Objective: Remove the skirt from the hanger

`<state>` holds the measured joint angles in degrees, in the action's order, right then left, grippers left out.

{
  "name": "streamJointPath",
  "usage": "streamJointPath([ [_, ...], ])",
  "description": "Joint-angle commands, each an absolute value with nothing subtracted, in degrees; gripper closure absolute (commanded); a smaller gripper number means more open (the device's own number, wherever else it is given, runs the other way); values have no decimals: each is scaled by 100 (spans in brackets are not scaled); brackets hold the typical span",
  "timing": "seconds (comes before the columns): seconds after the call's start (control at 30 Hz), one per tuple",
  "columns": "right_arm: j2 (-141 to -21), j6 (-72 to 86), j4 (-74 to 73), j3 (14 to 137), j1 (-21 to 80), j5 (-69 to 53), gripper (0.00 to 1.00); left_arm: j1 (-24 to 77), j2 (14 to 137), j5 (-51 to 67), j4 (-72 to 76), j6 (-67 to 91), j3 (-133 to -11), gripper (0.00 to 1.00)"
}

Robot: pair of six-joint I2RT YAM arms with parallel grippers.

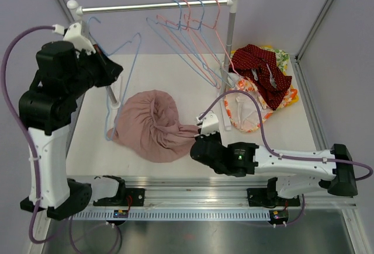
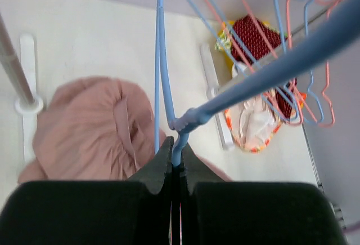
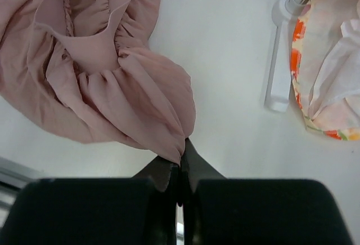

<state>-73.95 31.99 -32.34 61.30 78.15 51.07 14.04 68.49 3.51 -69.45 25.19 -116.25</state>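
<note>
Dusty-pink gathered skirt [image 1: 153, 125] crumpled in low heap; light-blue hanger [image 2: 185, 120] raised alongside, apparently clear of it.

The left arm [image 1: 49, 155] and right arm [image 1: 292, 163] are built of black joints and white links; purple cables [image 1: 13, 44] are looped alongside.

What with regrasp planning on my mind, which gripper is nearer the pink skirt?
Right. The right gripper pinches the pink skirt at its right edge; the left gripper grips the blue hanger left of it, not touching.
</note>
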Motion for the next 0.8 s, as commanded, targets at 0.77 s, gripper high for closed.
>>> streamJointPath([
  [0.77,-5599,2810,-3537,5923,7841,6215,100,1608,9327,-492,-4607,2153,-12114,85],
])
